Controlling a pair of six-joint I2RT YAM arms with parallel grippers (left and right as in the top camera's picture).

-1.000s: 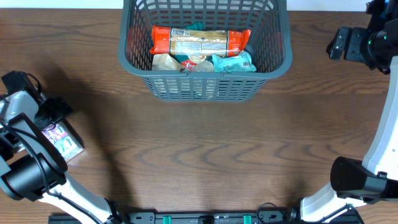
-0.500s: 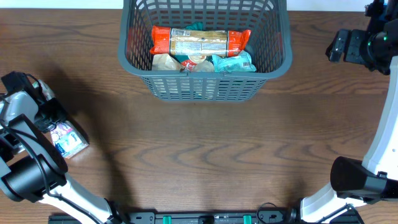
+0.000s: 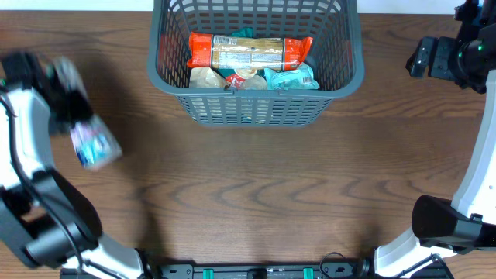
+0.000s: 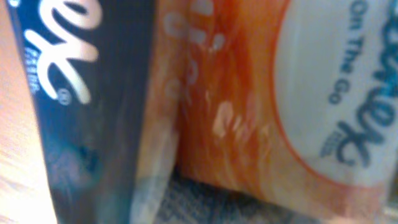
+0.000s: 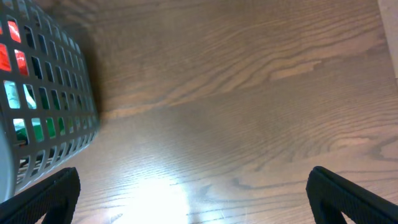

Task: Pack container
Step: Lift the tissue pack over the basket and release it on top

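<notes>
- A dark brown wooden table (image 3: 248, 194) fills the overhead view, with an arm at its left edge and another at its right edge.
- The container (image 3: 256, 108), a dark grey basket with slotted sides, stands at the middle of the table's far edge; part of it runs past the top of the frame.
- Inside it a long red packet (image 3: 249, 51) lies across the width. A teal packet (image 3: 293, 77) and a pale packet (image 3: 205, 77) sit below it, against the near wall.
- The left gripper (image 3: 76, 122) is near the table's left edge, blurred, and clamped on a tissue packet (image 3: 94, 144) that hangs from it towards the near side.
- In the left wrist view the tissue packet (image 4: 249, 93) fills the whole frame: orange and white wrap, the words "On The Go", and a dark blue band at the left. No fingers show there.
- The right gripper (image 3: 422, 56) is near the far right corner, well apart from the container.
- In the right wrist view its fingers (image 5: 43, 196) stand wide apart at the lower corners with only bare table between them, and the container's wall (image 5: 43, 93) shows at the left.
</notes>
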